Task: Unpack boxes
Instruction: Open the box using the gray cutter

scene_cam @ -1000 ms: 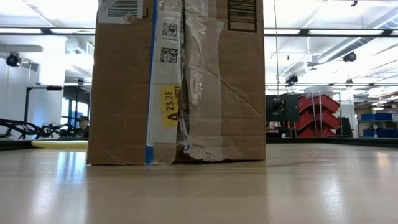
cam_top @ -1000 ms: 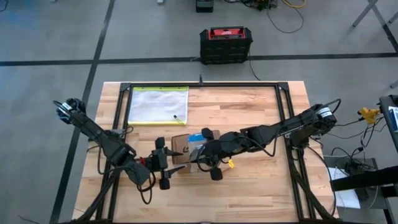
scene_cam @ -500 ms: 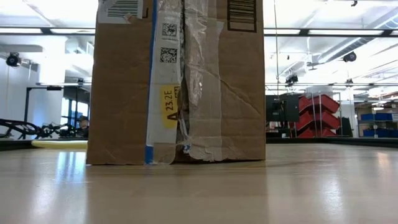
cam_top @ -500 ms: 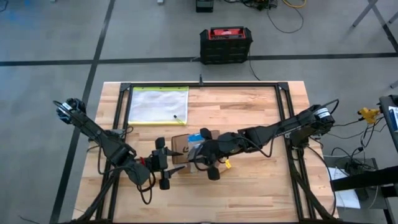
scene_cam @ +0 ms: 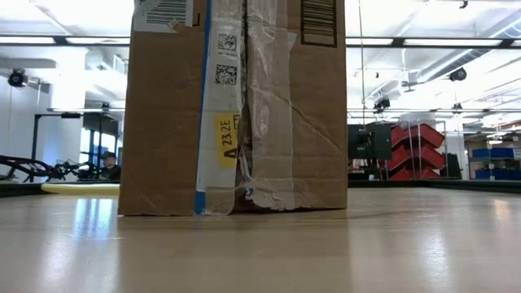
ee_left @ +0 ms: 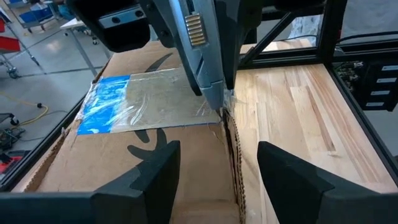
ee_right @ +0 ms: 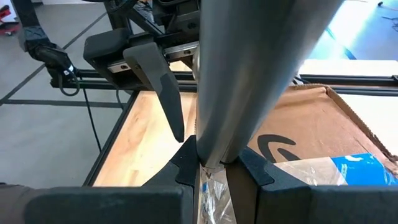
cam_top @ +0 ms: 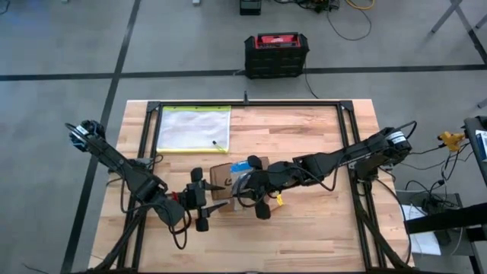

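Observation:
The brown cardboard box [cam_top: 223,181] stands upright on its bottom face in the middle of the table, with clear and blue tape across its top [ee_left: 124,106]. My right gripper [cam_top: 245,190] reaches over the box from the table's right and is shut on a silver cutting tool [ee_right: 249,68]. The tool's tip [ee_left: 219,102] rests on the taped top near one edge. My left gripper [ee_left: 217,158] is open at the box's left side, with one finger over the top and one past the edge. I cannot tell whether it touches the box. My right gripper pinches the silver tool's shaft [ee_right: 214,146] between its two fingers [ee_right: 186,165], and the shaft runs on forward past them. The tool slants down from the table's right, and its tip sits on the tape at the box's top edge.
A clear yellow-edged pouch [cam_top: 195,128] lies flat at the table's far left. A black and red case [cam_top: 275,55] stands on the floor beyond the far edge. Black frame rails [cam_top: 251,104] run round the table. Bare wood shows to the near right [cam_top: 319,228].
In the low view the box has shifted a little. Its left edge and its labels have moved toward the picture's right, while its right lower corner has stayed put. Neither gripper has opened or shut.

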### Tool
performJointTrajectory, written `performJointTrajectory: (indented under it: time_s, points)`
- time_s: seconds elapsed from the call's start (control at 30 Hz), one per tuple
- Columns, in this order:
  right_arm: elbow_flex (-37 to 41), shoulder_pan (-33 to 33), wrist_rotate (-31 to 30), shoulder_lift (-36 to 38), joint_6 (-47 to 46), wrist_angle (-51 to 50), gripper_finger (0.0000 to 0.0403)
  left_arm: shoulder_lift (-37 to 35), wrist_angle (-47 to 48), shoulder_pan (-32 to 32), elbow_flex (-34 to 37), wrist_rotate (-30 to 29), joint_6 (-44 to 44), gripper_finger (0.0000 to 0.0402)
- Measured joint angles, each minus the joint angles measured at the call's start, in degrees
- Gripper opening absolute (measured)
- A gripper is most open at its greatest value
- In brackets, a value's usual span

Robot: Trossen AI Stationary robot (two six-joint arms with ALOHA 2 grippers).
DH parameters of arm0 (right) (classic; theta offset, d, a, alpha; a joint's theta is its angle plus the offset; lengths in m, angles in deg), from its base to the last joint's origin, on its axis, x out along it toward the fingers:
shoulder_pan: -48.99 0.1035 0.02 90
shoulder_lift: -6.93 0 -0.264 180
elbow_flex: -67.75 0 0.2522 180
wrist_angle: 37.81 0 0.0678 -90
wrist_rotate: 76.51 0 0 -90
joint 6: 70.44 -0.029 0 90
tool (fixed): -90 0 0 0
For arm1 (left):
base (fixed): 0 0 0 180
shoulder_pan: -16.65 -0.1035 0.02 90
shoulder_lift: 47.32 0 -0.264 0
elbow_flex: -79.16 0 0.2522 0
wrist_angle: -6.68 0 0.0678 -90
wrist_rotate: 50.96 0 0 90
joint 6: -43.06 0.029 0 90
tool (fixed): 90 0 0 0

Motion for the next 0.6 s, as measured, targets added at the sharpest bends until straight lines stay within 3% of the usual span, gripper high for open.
performJointTrajectory:
  time_s: [0.6]
  points:
    - [0.08,0.47,-0.16,0.84,-0.66,-3.56,0.0035,0.0,0.35,-0.07,0.02,-0.08,0.19,0.0203]
